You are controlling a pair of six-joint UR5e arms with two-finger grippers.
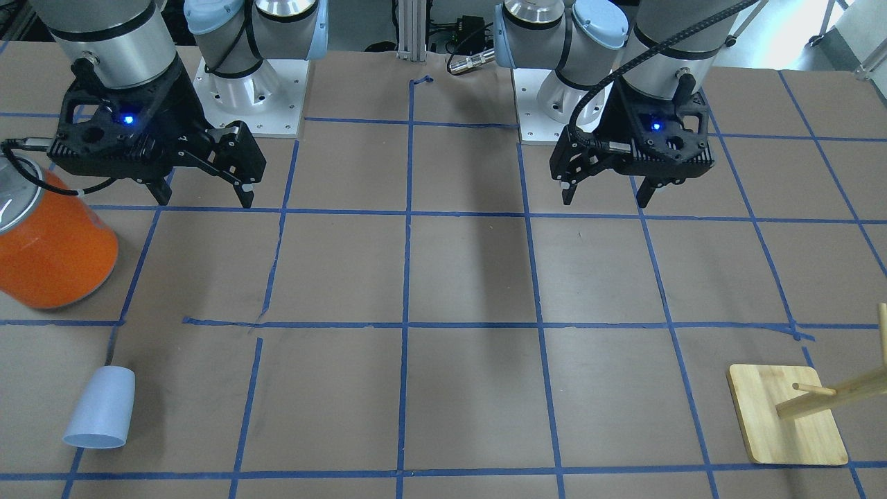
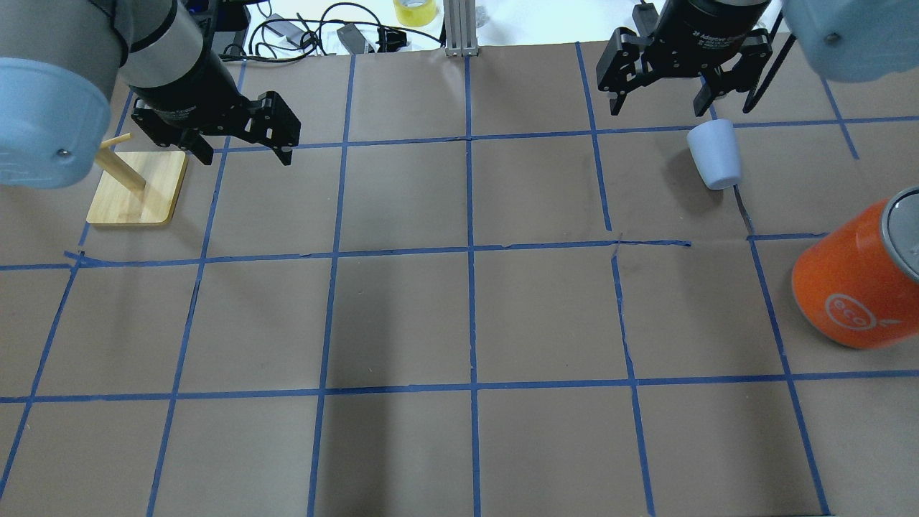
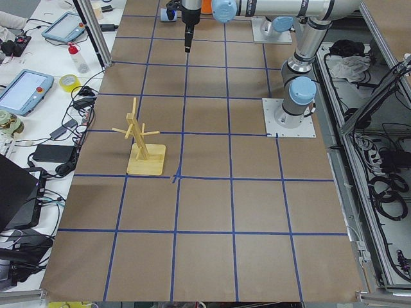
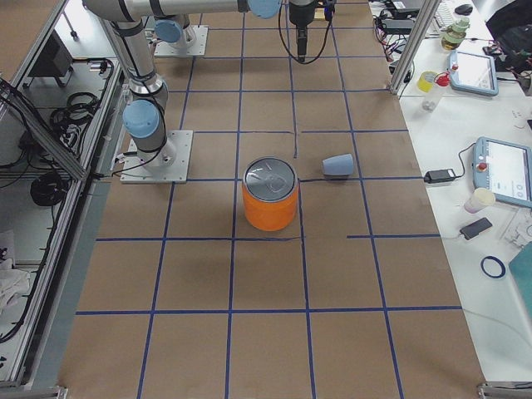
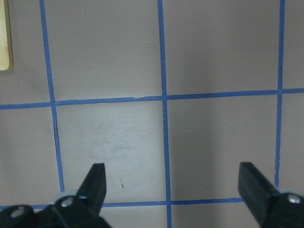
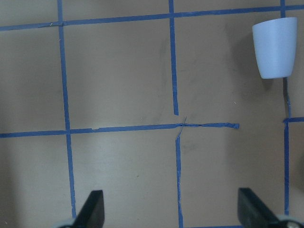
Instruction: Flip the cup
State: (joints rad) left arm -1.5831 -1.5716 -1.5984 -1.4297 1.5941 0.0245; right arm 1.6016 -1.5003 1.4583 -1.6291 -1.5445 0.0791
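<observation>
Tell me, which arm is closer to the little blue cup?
The right. The right gripper hangs near the cup, on the same side; the left gripper is far across, beside the wooden stand.

Brown tabletop point(image 2: 402, 316), gridded with blue tape point(image 2: 470, 251), carries a cup point(image 2: 714, 154), seemingly on its side, near an upright orange can point(image 2: 854, 287) at one end. A wooden peg stand point(image 2: 140, 188) sits at the other.
</observation>
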